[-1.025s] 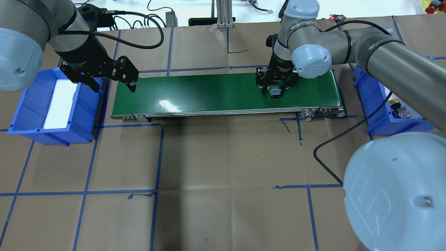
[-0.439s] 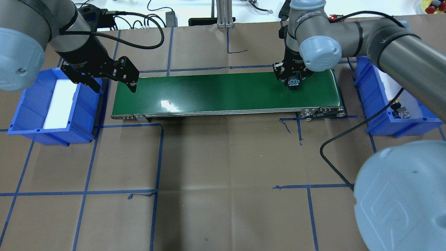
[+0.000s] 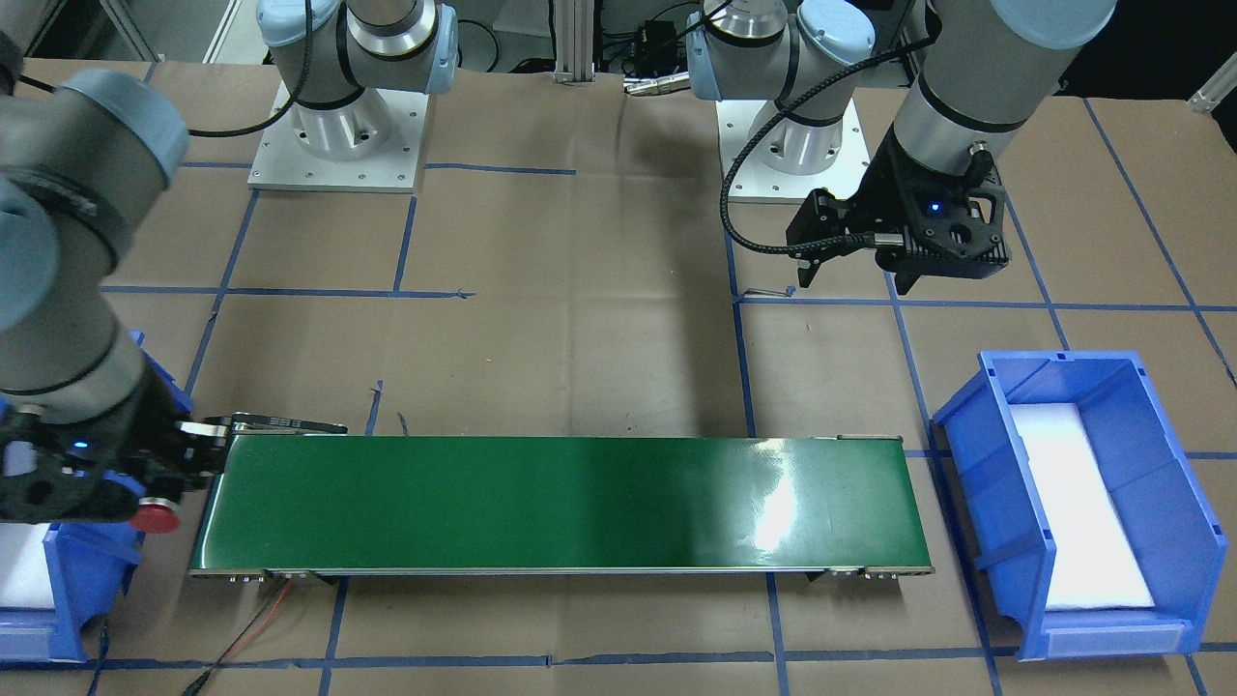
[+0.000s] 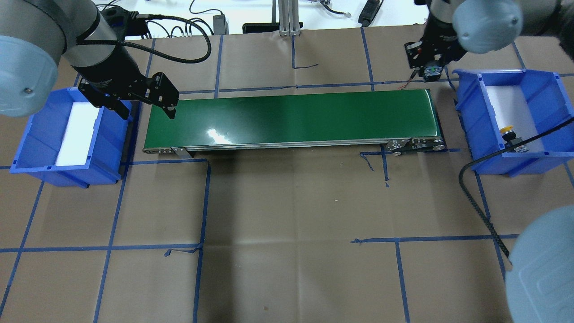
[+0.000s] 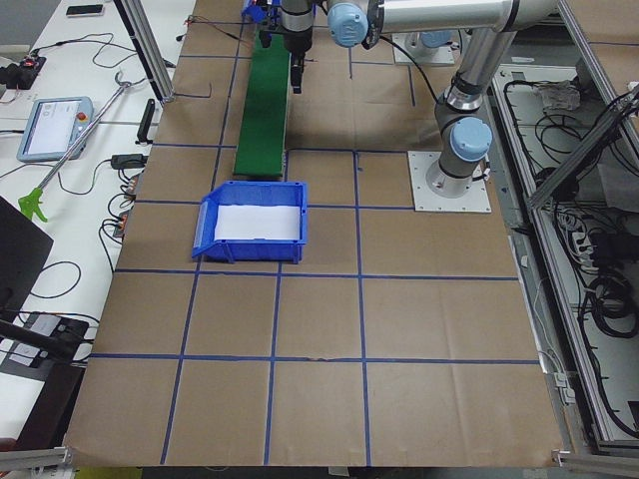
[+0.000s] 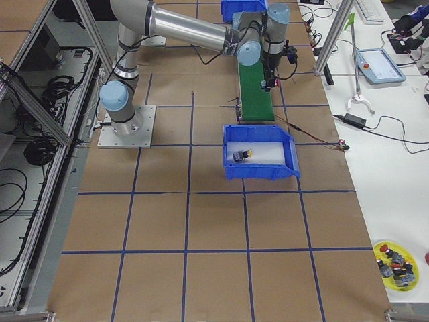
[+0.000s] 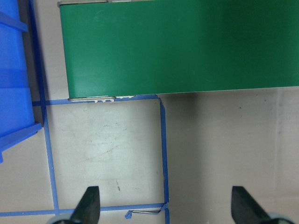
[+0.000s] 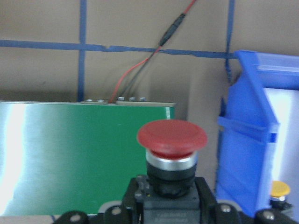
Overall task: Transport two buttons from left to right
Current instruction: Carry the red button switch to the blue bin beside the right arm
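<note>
My right gripper (image 4: 432, 72) is shut on the red-capped button (image 8: 172, 137). It holds the button in the air just past the far right corner of the green conveyor belt (image 4: 291, 116), beside the right blue bin (image 4: 515, 74). The red cap also shows in the front-facing view (image 3: 155, 515). The yellow-capped button (image 4: 506, 131) lies in the right bin on its white pad, and shows in the right wrist view (image 8: 279, 189). My left gripper (image 4: 144, 107) is open and empty above the belt's left end, next to the left blue bin (image 4: 27, 134).
A red and black wire (image 8: 154, 51) runs off the belt's far right corner. The left bin holds only a white pad (image 3: 1082, 522). Blue tape lines cross the brown paper on the table. A black cable (image 4: 475, 202) hangs from the right arm.
My right gripper has carried the red button up off the belt's right part and on to the right, to beside the right bin. The left arm has not moved.
</note>
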Available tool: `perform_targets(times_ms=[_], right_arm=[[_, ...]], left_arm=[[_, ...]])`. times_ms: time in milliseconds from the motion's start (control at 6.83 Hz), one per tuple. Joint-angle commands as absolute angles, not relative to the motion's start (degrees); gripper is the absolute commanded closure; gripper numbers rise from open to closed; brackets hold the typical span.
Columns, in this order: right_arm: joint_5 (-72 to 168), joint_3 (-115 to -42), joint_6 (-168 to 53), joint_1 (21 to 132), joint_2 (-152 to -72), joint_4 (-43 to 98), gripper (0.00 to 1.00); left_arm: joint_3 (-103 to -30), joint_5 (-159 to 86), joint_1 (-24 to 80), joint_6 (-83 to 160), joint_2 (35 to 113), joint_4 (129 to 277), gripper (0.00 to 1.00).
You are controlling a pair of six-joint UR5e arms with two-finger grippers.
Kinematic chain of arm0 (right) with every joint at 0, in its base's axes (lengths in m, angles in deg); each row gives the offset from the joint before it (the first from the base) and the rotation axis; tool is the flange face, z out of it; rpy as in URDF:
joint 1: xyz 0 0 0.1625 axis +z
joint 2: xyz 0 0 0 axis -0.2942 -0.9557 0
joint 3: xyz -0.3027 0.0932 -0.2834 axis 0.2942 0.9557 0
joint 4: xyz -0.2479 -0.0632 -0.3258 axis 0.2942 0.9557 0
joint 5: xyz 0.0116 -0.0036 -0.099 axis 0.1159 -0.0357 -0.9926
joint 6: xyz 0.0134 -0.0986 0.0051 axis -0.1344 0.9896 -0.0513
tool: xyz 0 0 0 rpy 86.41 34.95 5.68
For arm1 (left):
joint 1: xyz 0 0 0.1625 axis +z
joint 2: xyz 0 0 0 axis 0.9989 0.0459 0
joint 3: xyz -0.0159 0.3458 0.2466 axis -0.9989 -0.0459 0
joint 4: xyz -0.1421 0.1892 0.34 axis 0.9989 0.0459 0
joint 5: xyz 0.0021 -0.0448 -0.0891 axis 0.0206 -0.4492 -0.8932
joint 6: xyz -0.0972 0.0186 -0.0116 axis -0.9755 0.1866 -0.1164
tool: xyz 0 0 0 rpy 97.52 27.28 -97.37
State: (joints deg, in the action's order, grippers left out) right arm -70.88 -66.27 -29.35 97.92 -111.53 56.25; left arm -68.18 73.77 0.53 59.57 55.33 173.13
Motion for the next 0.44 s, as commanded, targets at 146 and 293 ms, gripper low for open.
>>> perform_targets(times_ms=[146, 293], right_arm=[[-69.0, -65.2, -13.8, 81.1, -112.1, 54.7, 0.97], [-67.2, -65.8, -11.8, 79.4, -111.1, 55.6, 0.97]], left_arm=[[-68.1, 73.8, 0.5, 59.5, 55.2, 173.1, 0.01], [-68.1, 73.8, 0.5, 59.5, 55.3, 173.1, 0.01]])
